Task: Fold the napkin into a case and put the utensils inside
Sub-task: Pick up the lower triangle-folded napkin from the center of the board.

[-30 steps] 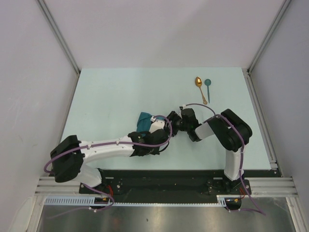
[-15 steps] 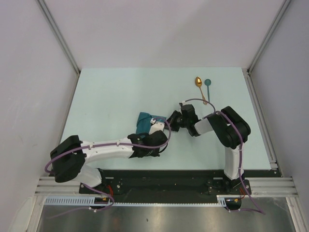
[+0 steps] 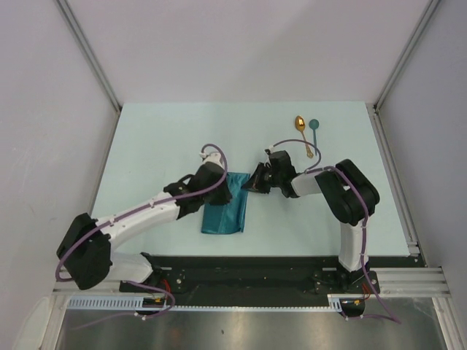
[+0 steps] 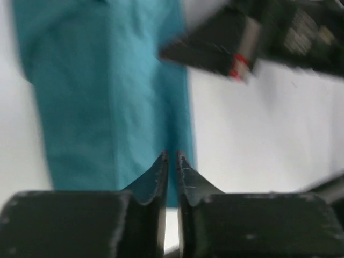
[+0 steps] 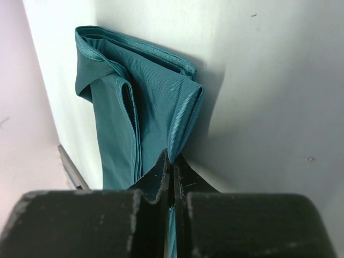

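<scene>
The teal napkin [image 3: 225, 208] lies near the table's front middle as a narrow folded strip, its layers loose at the far end [image 5: 145, 97]. My right gripper [image 3: 250, 184] is shut on its far right corner, and a cloth edge runs between the tips [image 5: 173, 158]. My left gripper [image 3: 225, 191] hovers over the strip's far left part. Its jaws [image 4: 172, 157] stand a thin gap apart with nothing between them, above the cloth [image 4: 107, 97]. The utensils lie side by side at the back right, a gold spoon [image 3: 300, 127] and a teal spoon [image 3: 314, 127].
The pale table [image 3: 160, 146] ends in a black rail [image 3: 248, 266] along the front, with aluminium frame posts at the sides. The right gripper's black body [image 4: 215, 51] crosses the top of the left wrist view, close to my left fingers.
The napkin strip was partly hidden under the left gripper, and more of it shows now. The right gripper shut on its corner. The left jaws parted slightly and the left arm rose and moved toward the back of the table.
</scene>
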Controlling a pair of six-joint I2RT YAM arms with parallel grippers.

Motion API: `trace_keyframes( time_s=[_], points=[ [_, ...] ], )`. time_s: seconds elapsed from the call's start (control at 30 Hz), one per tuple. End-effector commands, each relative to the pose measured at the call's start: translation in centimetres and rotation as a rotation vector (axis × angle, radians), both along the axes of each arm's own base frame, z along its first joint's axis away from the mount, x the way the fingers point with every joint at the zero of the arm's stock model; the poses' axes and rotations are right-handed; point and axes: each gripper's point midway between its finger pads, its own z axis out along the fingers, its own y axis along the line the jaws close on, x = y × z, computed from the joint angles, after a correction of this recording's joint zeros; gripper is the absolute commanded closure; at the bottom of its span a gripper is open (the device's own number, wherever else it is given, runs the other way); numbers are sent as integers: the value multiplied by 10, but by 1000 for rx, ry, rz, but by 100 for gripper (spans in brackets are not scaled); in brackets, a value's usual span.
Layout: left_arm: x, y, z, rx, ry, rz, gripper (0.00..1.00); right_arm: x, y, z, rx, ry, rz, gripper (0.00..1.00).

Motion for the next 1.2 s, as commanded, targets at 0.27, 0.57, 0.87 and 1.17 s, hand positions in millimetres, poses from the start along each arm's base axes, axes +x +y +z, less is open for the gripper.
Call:
trace_keyframes(
  time_s=[0.27,0.57,0.87,1.17],
  points=[
    [83,40,-55,94,14,216,100,-4,-5,1,-275,9,-20,100],
    [83,22,-98,52,91,199,100,-12,8,17,-375,70,-49,100],
    [83,8,-86,-22,83,162,100,-11,14,38,-374,56,-78,100],
    [78,38,-46,-19,59,194,93,-2,6,46,-428,-14,-47,100]
  ],
)
